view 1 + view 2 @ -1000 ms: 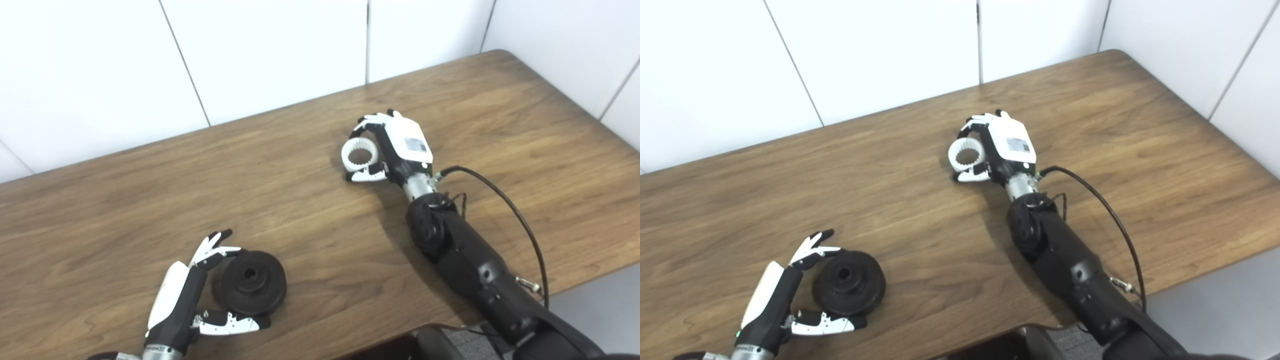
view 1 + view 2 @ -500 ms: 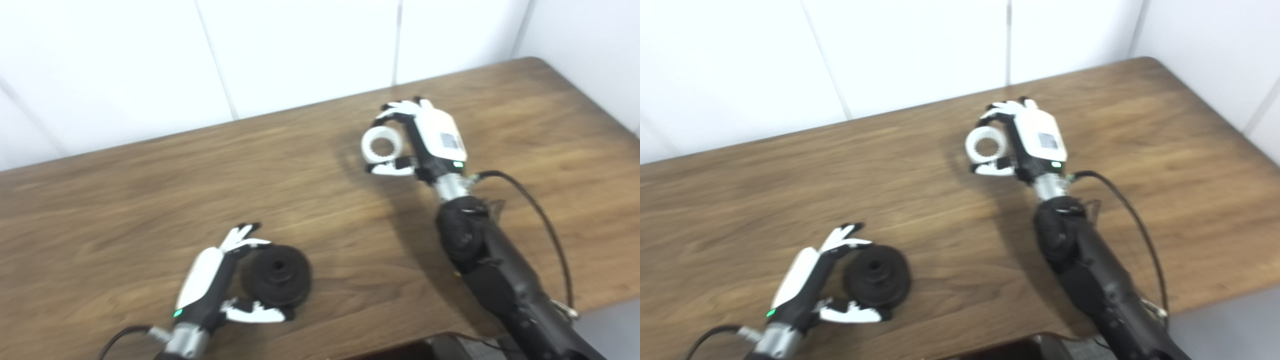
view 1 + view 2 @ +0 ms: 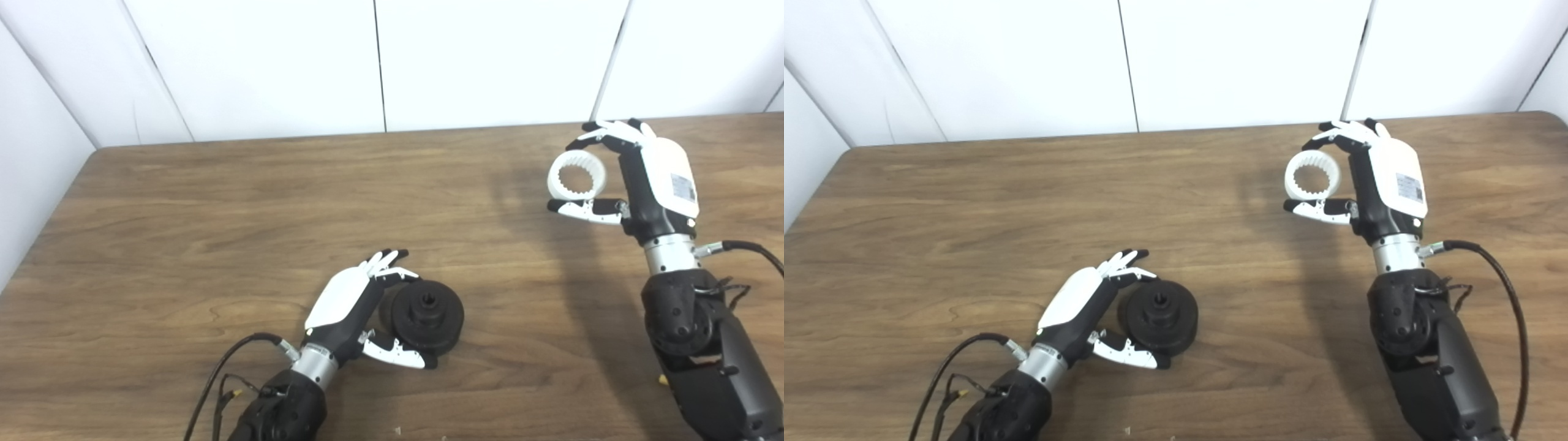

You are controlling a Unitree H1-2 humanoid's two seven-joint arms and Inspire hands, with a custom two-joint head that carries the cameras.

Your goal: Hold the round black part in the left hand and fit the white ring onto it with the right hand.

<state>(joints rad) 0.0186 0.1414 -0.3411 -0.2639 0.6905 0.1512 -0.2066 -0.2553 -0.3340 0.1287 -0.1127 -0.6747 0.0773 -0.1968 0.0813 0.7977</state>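
Ring [image 3: 576, 175] sits pinched between fingers and thumb of the right hand [image 3: 637, 177] at the upper right of the left eye view, apparently raised off the table [image 3: 245, 202]. Lower centre, the black part [image 3: 427, 315] lies on the wood, the left hand [image 3: 361, 318] cupped around its left side, fingers above, thumb below.

From the right eye view, the ring [image 3: 1312, 174] shows a toothed inner wall; the part [image 3: 1160, 316] lies flat at lower centre, well apart from it.
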